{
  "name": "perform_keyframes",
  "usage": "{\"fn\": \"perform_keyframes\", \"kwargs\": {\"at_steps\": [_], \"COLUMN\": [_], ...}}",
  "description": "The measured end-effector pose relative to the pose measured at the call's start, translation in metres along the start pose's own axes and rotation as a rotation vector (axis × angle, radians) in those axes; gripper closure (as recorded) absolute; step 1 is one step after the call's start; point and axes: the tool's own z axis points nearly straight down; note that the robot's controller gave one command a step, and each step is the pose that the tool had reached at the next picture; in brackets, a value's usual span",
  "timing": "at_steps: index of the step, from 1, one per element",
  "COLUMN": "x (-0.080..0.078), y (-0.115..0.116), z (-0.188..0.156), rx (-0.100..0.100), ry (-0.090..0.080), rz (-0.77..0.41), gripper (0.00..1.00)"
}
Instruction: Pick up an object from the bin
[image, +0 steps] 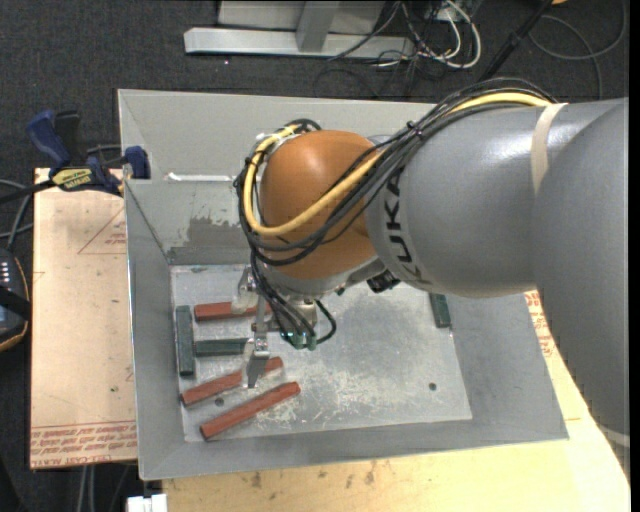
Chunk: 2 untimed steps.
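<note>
The jaws hang over the right end of a flat red-brown bar (215, 388), long, narrow and slanted, lying near the lower left corner of the bin (400, 385) as the camera sees it. I cannot tell whether the jaws are open or closed, nor whether they touch the bar. Just below it lies a second red-brown bar (250, 410), slanted alike. Just above lies a dark green bar (218, 348), with another green bar (184, 340) set along the left wall and a third red-brown bar (222, 311) beyond.
</note>
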Motion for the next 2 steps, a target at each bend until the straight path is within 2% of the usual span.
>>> {"fn": "perform_keyframes", "kwargs": {"at_steps": [1,2], "x": [-0.002,-0.017], "y": [-0.001,-0.005], "z": [-0.004,0.037], "rx": [-0.001,-0.005], "ry": [-0.007,-0.016], "rz": [0.003,0.032], "gripper": [0.0,0.0]}}
